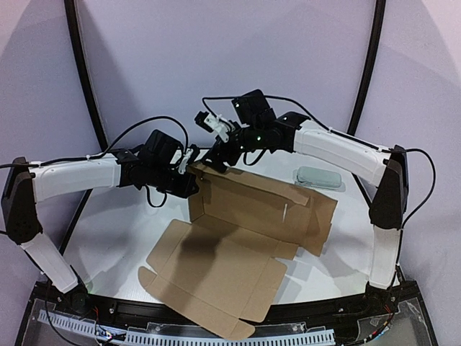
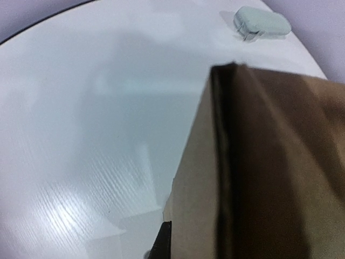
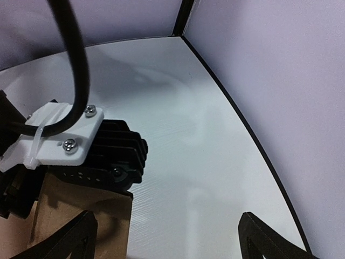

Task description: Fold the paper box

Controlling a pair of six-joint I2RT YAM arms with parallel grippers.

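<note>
End effector (R) (image 3: 167, 218) wide open.

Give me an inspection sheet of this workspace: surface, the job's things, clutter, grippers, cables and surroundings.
Surface: white table, glossy.
Job's things: paper box, brown cardboard, partly folded; far wall raised, near panels lying flat.
Clutter: small pale translucent object, on the table beyond the box's right end, apart from it.
Grippers: left gripper at the box's far left corner, grip unclear; right gripper open, near the same corner.
Cables: black cables run along both arms.
Surroundings: pale lilac walls, black curved poles.
</note>
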